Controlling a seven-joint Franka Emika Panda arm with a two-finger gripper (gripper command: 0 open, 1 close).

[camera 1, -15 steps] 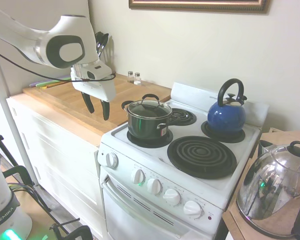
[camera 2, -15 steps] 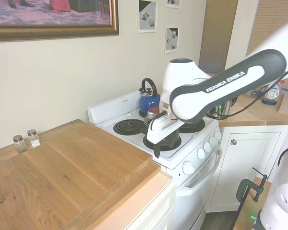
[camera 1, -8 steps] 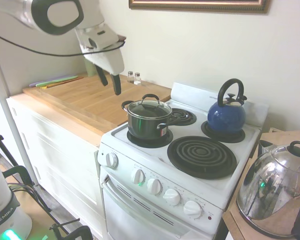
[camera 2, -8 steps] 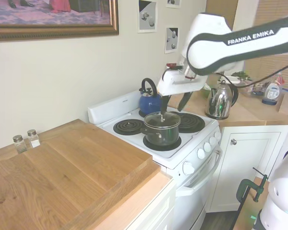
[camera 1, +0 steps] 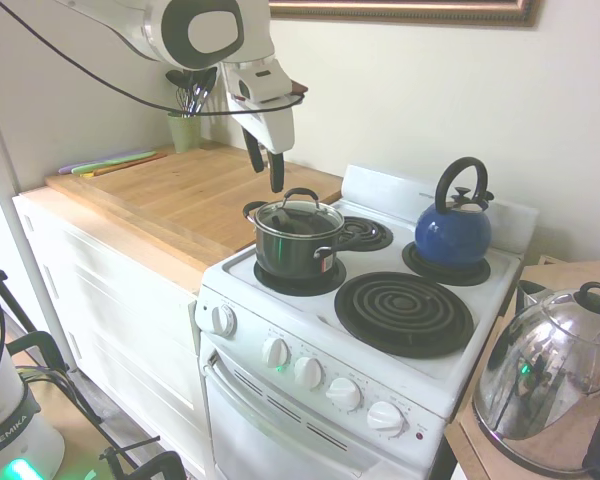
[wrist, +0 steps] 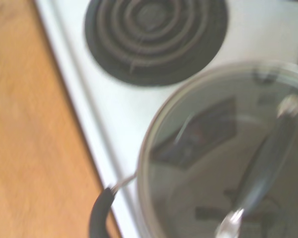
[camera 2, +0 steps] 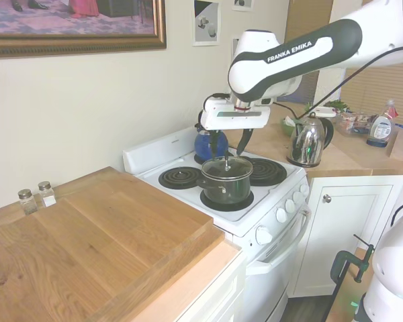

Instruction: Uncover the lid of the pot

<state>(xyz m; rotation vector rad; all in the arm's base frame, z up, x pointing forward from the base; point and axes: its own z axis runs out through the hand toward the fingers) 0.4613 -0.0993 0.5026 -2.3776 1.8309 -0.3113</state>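
First exterior view: hand (camera 1: pixel 266 168) above lid (camera 1: pixel 299 213).

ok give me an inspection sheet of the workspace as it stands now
surface: white electric stove with coil burners, beside a wooden countertop.
job's things: lid seated on the pot, on the front burner next to the countertop.
clutter: blue kettle on a back burner; chrome kettle on the far counter; two shakers by the wall; utensil cup.
end effector: end effector open, above the lid's handle, not touching.
cables: rig cable along the arm, more cables by the robot's base.
surroundings: framed picture on the wall; white cabinets below.
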